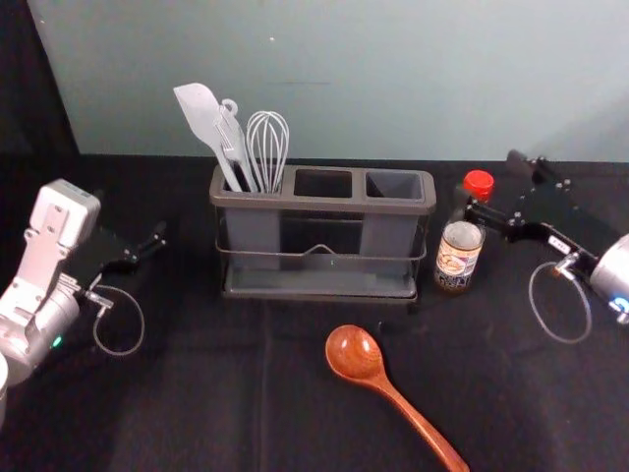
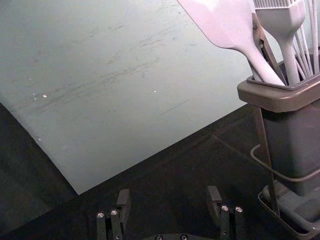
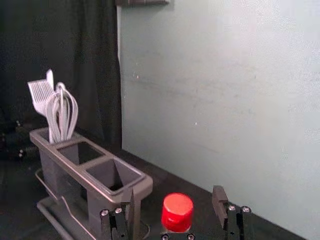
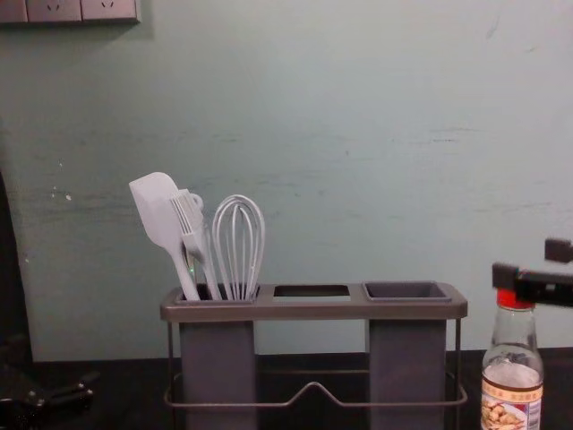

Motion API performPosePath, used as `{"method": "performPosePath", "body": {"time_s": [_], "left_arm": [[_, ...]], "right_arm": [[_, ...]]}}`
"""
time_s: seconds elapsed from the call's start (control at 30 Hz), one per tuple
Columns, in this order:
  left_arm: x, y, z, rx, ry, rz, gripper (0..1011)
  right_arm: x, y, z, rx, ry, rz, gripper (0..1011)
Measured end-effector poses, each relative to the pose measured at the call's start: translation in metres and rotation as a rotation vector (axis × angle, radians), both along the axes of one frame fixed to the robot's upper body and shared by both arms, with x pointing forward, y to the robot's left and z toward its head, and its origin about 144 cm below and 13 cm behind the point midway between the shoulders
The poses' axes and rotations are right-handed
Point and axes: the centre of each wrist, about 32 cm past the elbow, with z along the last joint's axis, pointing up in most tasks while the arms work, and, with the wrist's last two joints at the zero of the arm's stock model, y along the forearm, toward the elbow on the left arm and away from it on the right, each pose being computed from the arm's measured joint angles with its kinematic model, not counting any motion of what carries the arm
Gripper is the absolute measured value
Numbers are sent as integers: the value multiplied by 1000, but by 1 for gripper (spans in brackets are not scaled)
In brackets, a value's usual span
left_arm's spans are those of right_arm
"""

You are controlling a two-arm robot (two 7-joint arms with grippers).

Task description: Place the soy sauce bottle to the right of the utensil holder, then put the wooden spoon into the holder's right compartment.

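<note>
The soy sauce bottle (image 1: 458, 258) stands upright just right of the grey utensil holder (image 1: 324, 205), its red cap (image 3: 177, 212) showing between the fingers of my open right gripper (image 1: 493, 183). That right gripper (image 3: 173, 196) is at cap height; contact cannot be made out. In the chest view the bottle (image 4: 512, 381) has one dark finger in front of its cap. The wooden spoon (image 1: 356, 352) lies before the holder, handle toward the near right. The holder's right compartment (image 4: 407, 291) is empty. My left gripper (image 1: 147, 244) is parked left of the holder; its own view shows this gripper (image 2: 168, 197) open.
A white spatula (image 1: 200, 116), a brush and a whisk (image 1: 267, 147) stand in the holder's left compartment. The middle compartment (image 1: 323, 184) is empty. Behind the black-covered table (image 1: 197, 393) rises a pale wall (image 1: 393, 79).
</note>
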Motion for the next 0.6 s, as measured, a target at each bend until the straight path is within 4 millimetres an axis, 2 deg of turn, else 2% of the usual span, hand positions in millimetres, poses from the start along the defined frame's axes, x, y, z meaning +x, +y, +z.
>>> {"method": "performPosePath", "body": {"time_s": [0.3, 0.6], "left_arm": [[0, 0, 0, 0, 0, 0, 1005], [0, 0, 0, 0, 0, 0, 1005]], "right_arm": [[-16, -1, 24, -6, -77, 46, 1003], [-37, 14, 55, -36, -59, 158, 1002]]}}
